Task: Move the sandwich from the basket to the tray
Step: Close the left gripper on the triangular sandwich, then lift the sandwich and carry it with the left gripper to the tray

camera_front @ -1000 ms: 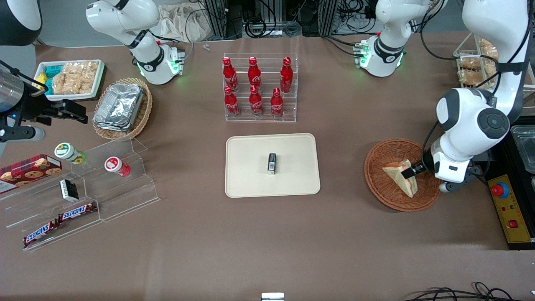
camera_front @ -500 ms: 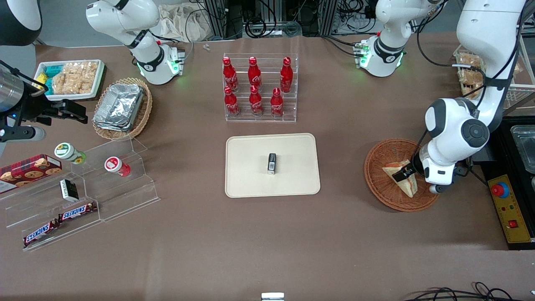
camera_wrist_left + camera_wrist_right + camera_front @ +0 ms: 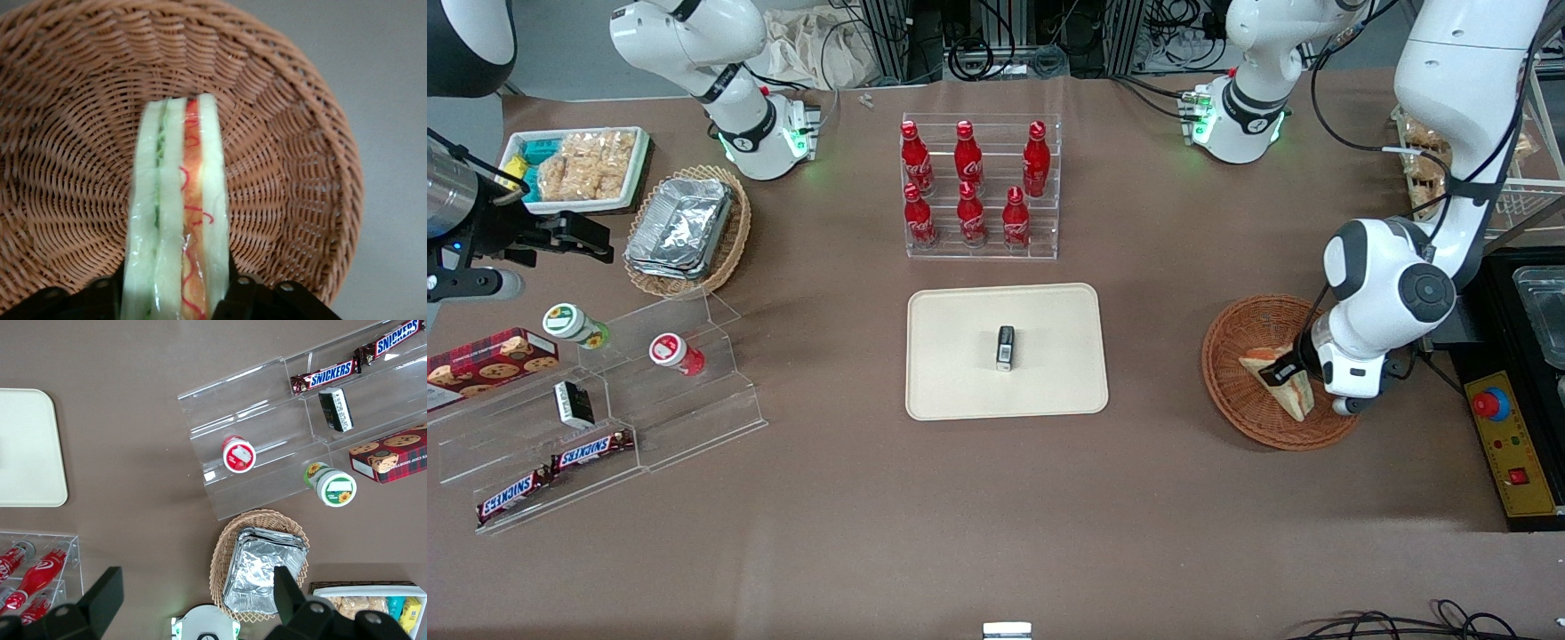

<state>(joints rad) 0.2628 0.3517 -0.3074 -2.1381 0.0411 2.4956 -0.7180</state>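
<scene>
From the front you see the tray (image 3: pixel 951 391) at table centre with a small dark box (image 3: pixel 1005 347) standing upright in its middle; bare beige surrounds it, more toward the edges at 9 and 3 o'clock. A rack of red bottles (image 3: pixel 969 182) stands at the tray's 12 o'clock, a narrow gap between. Bare brown table lies between the tray and the basket (image 3: pixel 1232 356), which sits at the tray's 3 o'clock toward the working arm's end. Inside it the sandwich (image 3: pixel 1282 382) stands on edge, and the gripper (image 3: pixel 1285 366) is down on it. In the wrist view the sandwich (image 3: pixel 177 220) sits squarely between the two black fingers (image 3: pixel 243 297), which press its bread faces, grasping it, with woven wall (image 3: pixel 293 167) rising all round
</scene>
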